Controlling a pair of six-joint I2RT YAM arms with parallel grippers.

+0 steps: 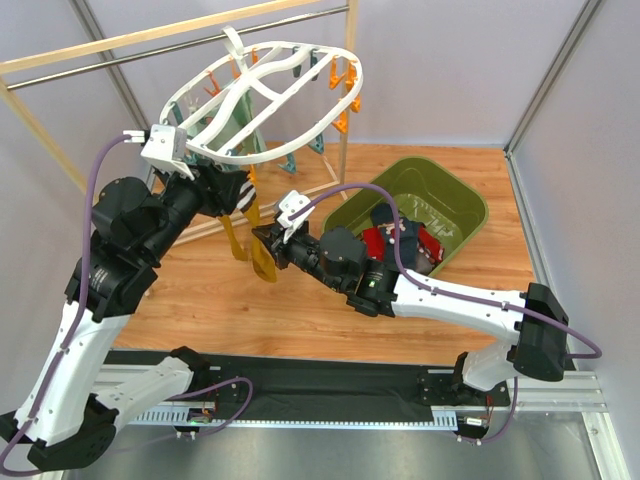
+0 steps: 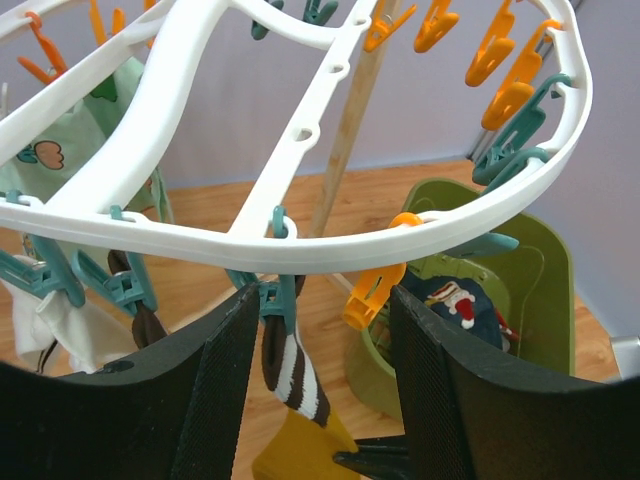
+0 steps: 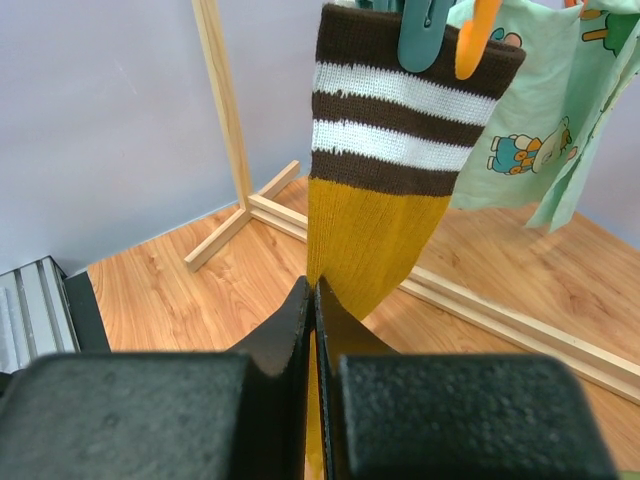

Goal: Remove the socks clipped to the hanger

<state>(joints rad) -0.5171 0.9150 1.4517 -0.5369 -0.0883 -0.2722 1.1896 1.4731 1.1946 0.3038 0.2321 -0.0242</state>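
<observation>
The white oval hanger (image 1: 262,100) hangs from the rail with orange and teal clips and several socks. A mustard sock with brown and white stripes (image 3: 385,160) dangles from a teal clip (image 2: 276,300) on the near rim (image 2: 420,235). My left gripper (image 2: 325,345) is open just below that rim, its fingers (image 2: 225,385) on either side of the teal clip and the sock's striped cuff (image 2: 296,375). My right gripper (image 3: 315,287) is shut on the mustard foot lower down, also seen from above (image 1: 263,242). Mint green printed cloth hangs behind.
An olive green bin (image 1: 455,190) stands on the wooden floor at the right, holding red and navy socks (image 1: 400,240). An empty orange clip (image 2: 372,295) hangs beside the teal one. The wooden rail frame (image 1: 100,48) and its base beams (image 3: 235,160) stand behind the hanger.
</observation>
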